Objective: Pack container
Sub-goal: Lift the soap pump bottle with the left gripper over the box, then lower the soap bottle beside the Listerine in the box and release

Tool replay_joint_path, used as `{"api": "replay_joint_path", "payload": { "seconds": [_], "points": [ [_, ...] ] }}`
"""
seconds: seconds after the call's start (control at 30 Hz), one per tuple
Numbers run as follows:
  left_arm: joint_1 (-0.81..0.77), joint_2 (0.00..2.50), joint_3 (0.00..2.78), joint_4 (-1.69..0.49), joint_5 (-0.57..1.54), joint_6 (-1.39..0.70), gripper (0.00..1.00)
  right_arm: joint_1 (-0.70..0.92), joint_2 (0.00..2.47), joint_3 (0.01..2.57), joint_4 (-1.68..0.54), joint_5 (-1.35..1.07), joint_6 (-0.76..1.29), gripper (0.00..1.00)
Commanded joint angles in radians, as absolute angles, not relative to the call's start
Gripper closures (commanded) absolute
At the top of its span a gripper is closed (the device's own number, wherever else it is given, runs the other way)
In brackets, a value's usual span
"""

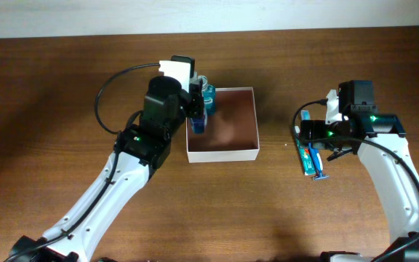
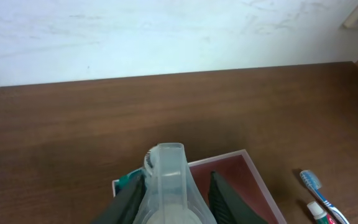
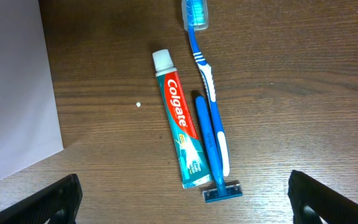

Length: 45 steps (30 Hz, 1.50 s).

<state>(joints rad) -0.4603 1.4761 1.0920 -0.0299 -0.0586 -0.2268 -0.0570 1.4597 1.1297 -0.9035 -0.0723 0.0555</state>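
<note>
The container (image 1: 224, 154) is a square shallow box with white walls and a reddish-brown inside, at the table's middle; it also shows in the left wrist view (image 2: 244, 177) and, as a white wall, in the right wrist view (image 3: 11, 93). My left gripper (image 1: 198, 109) is shut on a translucent plastic item (image 2: 169, 180) with blue-teal parts (image 1: 207, 94), held over the container's left wall. My right gripper (image 3: 185, 202) is open and empty above a toothpaste tube (image 3: 179, 124), a blue toothbrush (image 3: 204, 68) and a blue razor (image 3: 210, 155), which lie side by side right of the container.
The toiletries lie on the dark wooden table under the right gripper (image 1: 315, 135) in the overhead view. The toothbrush head (image 2: 311, 180) shows at the right of the left wrist view. A white wall stands behind the table.
</note>
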Motion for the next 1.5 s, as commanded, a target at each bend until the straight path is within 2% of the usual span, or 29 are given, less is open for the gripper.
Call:
{"api": "replay_joint_path", "payload": {
  "seconds": [0.0,0.57,0.83,1.47],
  "points": [
    [-0.474,1.499,1.129,-0.006,-0.048,-0.214,0.7,-0.053,1.464,1.144,-0.9,-0.067,0.056,0.02],
    [-0.482,1.549,1.129,0.023,-0.112,-0.154,0.67,-0.053,1.464,1.144,-0.9,-0.067,0.056,0.01],
    [-0.521,1.57,1.129,0.036,-0.235,-0.154,0.67,-0.053,1.464,1.144,-0.9,-0.067,0.056,0.02],
    [-0.541,1.605,1.129,0.045,-0.278,-0.155,0.66,-0.053,1.464,1.144,-0.9,-0.067,0.056,0.02]
  ]
}}
